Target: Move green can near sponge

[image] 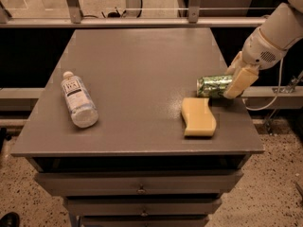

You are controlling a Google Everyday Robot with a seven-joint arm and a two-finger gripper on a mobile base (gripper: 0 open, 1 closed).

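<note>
The green can lies on its side near the table's right edge, green-and-white mottled with a silvery end facing left. My gripper reaches in from the right, and its cream fingers are closed across the can's right end. The pale yellow sponge lies flat just in front of the can, a small gap apart from it. The white arm rises to the upper right.
A clear plastic bottle with a white label lies on its side at the left of the grey table. The table's right edge runs close beside the can. Drawers sit below the front edge and a rail runs behind the table.
</note>
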